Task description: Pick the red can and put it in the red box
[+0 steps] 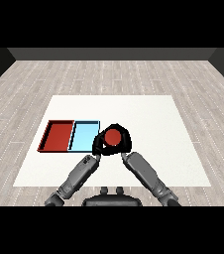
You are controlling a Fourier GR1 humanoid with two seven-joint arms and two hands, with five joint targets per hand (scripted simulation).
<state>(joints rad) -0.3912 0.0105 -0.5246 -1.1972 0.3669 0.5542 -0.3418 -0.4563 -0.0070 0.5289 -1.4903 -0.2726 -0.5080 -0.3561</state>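
We see the white table [148, 144] from above and a little behind, set on a pale wood-plank floor [114, 74]; on its left part lie two shallow trays side by side and touching, the red tray [58, 135] to the left and the light blue tray [83, 137] to its right; just beside the blue tray's right edge we find the red can [113, 136], upright, its round red top facing us; it is outside both trays, near the blue one and well apart from the red one, and we cannot tell whether it stands on the table or is raised off it; both grey forearms come in from the lower corners and meet at the can; the right hand [125, 141] has its black fingers curled round the can's right and far side, closing over the top rim; the left hand [100, 144] sits against the can's left side, just at the blue tray's near right corner, and its dark shape merges with the other hand, so we cannot tell how its fingers are set; together the two black hands form a dark ring around the can, with only the red top showing between them
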